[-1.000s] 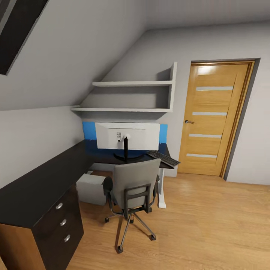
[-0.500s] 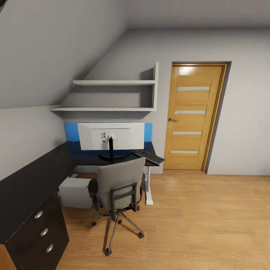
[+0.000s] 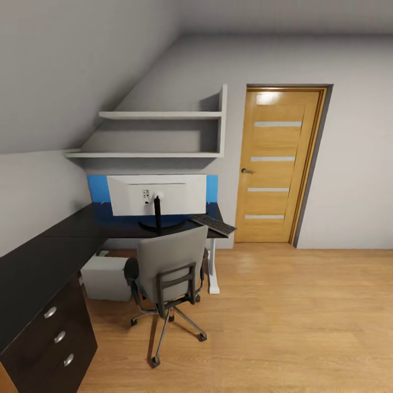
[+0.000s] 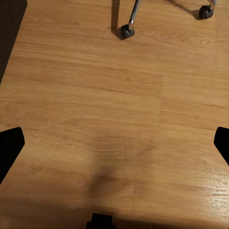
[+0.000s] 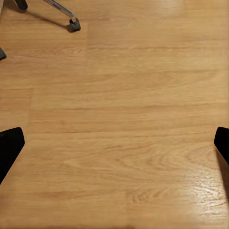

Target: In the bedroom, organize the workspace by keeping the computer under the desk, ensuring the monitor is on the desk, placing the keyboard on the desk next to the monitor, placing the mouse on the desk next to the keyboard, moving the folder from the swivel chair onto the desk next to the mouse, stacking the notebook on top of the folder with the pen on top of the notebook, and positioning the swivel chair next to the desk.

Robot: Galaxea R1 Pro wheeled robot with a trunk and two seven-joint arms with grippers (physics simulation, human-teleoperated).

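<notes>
Approach view. My left gripper (image 4: 114, 143) and right gripper (image 5: 114, 143) hung with fingers spread wide and empty over the floor (image 3: 305, 305), since nothing was within reach. The monitor (image 3: 157, 194) and keyboard (image 3: 213, 224) sat on the desk (image 3: 38, 267), the computer (image 3: 105, 277) beneath it, the swivel chair (image 3: 166, 273) just beside. Compared with a second earlier, the whole scene had shifted leftward: my camera turned, not the things.
</notes>
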